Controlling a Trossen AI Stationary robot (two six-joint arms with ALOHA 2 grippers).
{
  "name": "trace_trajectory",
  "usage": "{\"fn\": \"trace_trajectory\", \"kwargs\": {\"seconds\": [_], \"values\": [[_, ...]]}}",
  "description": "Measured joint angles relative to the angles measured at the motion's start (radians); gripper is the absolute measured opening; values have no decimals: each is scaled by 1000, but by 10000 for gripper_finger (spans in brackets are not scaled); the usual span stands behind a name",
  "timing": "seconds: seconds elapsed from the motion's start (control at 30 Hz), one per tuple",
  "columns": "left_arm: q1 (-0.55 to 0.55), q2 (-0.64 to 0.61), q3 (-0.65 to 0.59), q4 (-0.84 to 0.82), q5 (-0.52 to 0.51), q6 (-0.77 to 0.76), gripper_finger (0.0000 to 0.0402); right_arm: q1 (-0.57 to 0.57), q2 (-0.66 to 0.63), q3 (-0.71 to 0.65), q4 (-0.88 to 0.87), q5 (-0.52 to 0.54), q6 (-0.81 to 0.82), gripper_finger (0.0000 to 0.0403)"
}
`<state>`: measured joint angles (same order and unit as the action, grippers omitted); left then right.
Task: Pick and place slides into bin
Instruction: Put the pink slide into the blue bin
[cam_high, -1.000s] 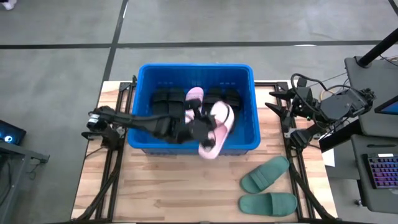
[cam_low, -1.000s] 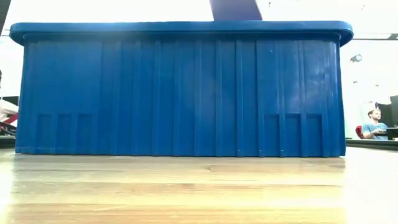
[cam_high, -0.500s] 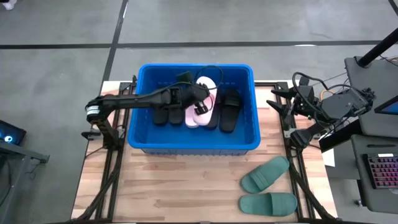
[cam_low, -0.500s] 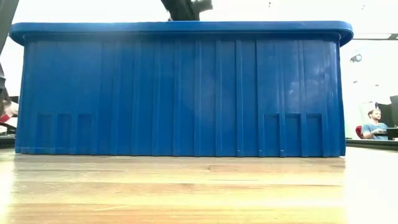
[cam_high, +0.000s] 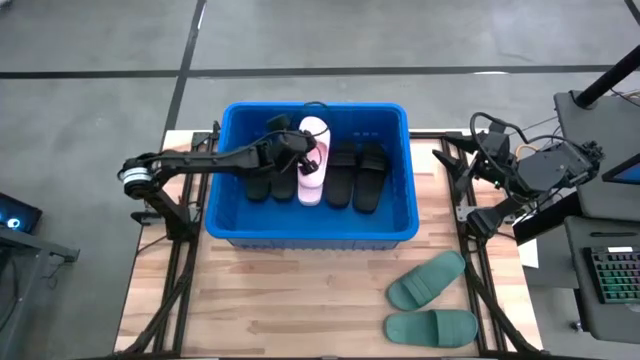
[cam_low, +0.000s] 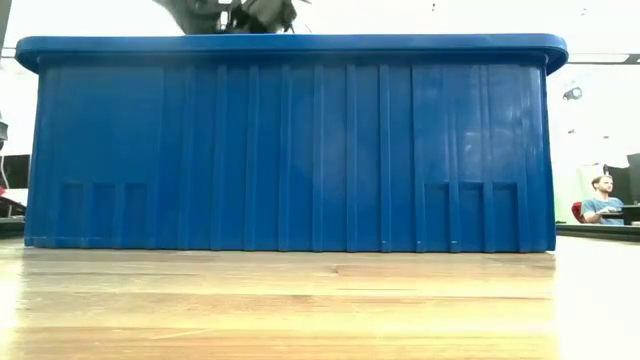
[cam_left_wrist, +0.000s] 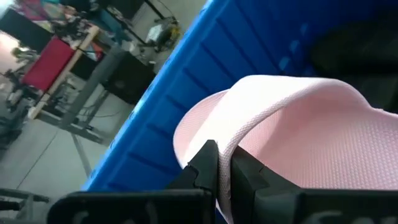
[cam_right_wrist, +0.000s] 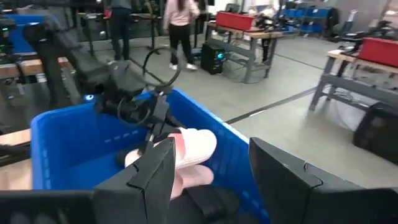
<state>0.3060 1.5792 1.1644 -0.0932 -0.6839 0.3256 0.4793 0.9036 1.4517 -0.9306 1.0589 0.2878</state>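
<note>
A light pink slide (cam_high: 314, 150) is being gripped by the left gripper (cam_high: 296, 148) inside the bin (cam_high: 312, 232), among black slides (cam_high: 355, 175). Two green slides (cam_high: 428, 279) are lying outside. The right gripper (cam_right_wrist: 208, 171) is being kept spread beside the table (cam_high: 280, 300). No writing can be read.

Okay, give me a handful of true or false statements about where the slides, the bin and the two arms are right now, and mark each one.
1. The left gripper is shut on a pink slide over the bin. True.
2. Both green slides already lie inside the bin. False: they lie on the wooden table, in front of the bin toward the right arm's side.
3. Black slides lie on the bin's floor. True.
4. The right gripper is carrying a slide. False: its fingers stand open and empty, beside the bin at the table's right edge.
5. The bin is tipped on its side. False: it stands upright, as the low view shows.
</note>
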Motion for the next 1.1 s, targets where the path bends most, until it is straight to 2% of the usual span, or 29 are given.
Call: {"fn": "trace_trajectory", "kwargs": {"seconds": [0.2, 0.37, 0.5, 0.63, 0.83, 1.1], "values": [[36, 8, -143, 177, 35, -30, 0, 0, -2, 0, 1, 55, 0, 194], [65, 26, -186, 214, 58, -32, 0, 0, -3, 0, 2, 102, 0, 194], [91, 48, -225, 290, 134, -32, 0, 0, -5, 0, 4, 128, 1, 194], [101, 78, -233, 322, 137, -56, 0, 0, -6, 0, 7, 148, 52, 194], [114, 128, -229, 359, 195, -58, 0, 0, -5, 0, 8, 150, 69, 194], [114, 137, -230, 359, 204, -57, 8, 0, -5, 0, 34, 150, 79, 194]]}}
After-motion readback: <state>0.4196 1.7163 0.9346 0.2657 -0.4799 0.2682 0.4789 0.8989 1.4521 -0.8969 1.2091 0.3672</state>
